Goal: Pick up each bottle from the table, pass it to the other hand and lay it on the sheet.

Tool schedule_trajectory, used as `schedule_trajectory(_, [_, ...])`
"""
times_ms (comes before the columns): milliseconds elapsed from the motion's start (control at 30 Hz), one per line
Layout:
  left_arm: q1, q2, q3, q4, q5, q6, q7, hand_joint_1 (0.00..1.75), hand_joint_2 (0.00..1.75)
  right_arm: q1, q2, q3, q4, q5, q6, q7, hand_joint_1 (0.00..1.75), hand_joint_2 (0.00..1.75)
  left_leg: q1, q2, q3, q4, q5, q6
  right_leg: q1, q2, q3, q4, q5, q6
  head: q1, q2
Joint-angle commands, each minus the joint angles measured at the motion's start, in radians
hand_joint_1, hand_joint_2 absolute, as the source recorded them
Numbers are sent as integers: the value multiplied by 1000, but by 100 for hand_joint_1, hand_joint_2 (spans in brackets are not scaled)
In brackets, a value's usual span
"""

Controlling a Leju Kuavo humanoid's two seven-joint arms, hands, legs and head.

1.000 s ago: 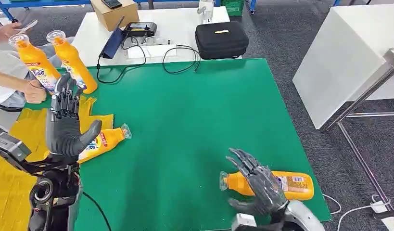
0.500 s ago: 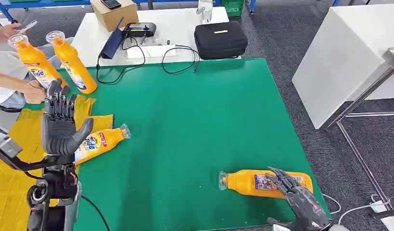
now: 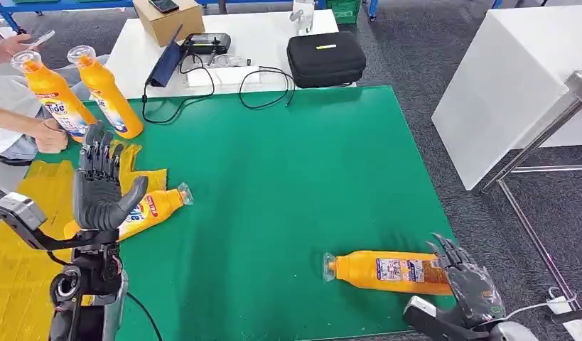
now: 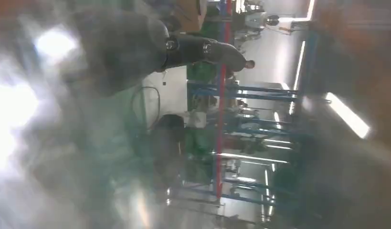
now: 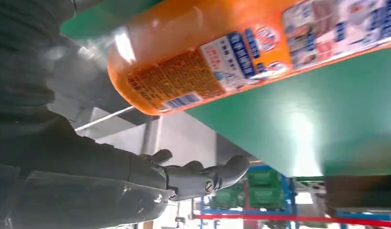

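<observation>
Green matting (image 3: pixel 273 185) covers the table, with a yellow sheet (image 3: pixel 25 213) over its near-left corner and grey carpet around it. One orange bottle (image 3: pixel 387 272) lies on its side near the mat's front-right edge, its cap toward the left. The right hand (image 3: pixel 469 280) sits just beside that bottle's base end, fingers spread and holding nothing; whether the fingertips touch the bottle cannot be told. In the right wrist view the bottle's base (image 5: pixel 150 90) lies just inside the mat edge, close above the fingers (image 5: pixel 203 176). The left hand (image 3: pixel 99 185) is raised upright over the sheet's edge, fingers extended and apart, empty. Right behind it a second bottle (image 3: pixel 149 209) lies partly on the sheet, cap pointing onto the mat. Two more bottles (image 3: pixel 106 89) are at the far-left corner, where a person's hand (image 3: pixel 50 135) rests beside one.
</observation>
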Motion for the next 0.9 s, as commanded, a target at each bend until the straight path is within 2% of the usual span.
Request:
schedule_trajectory(33, [-17, -19, 2, 67, -1, 0, 6, 0, 175, -70, 69, -8, 128, 13, -7, 1, 0, 175, 1, 0, 4, -1, -1, 0, 1, -1, 4, -2, 0, 0, 0, 0])
schedule_trajectory(300, [-20, -19, 1, 71, -2, -2, 7, 0, 175, -70, 62, 6, 140, 22, -3, -4, 0, 175, 1, 0, 4, -1, -1, 0, 1, 0, 5, -2, -1, 0, 0, 0])
schedule_trajectory(633, [-30, -24, -4, 98, 0, -12, 10, 0, 175, -159, 58, 81, 311, 66, -16, 29, 0, 175, 1, 0, 4, -1, -1, 0, 1, 0, 5, -3, 0, 0, 0, 0])
schedule_trajectory(767, [-44, -22, -3, 121, 10, -21, 10, 0, 175, -182, 8, 162, 388, 61, 18, 49, 0, 175, 2, 1, 7, -1, -2, 0, 2, 0, 9, -3, -1, 1, 0, 0])
schedule_trajectory(900, [-50, -23, -4, 132, 11, -19, 10, 0, 175, -218, -38, 224, 486, 94, 13, 126, 0, 175, 2, 0, 7, -1, -1, 0, 2, -1, 8, -3, -1, 1, 0, 0])
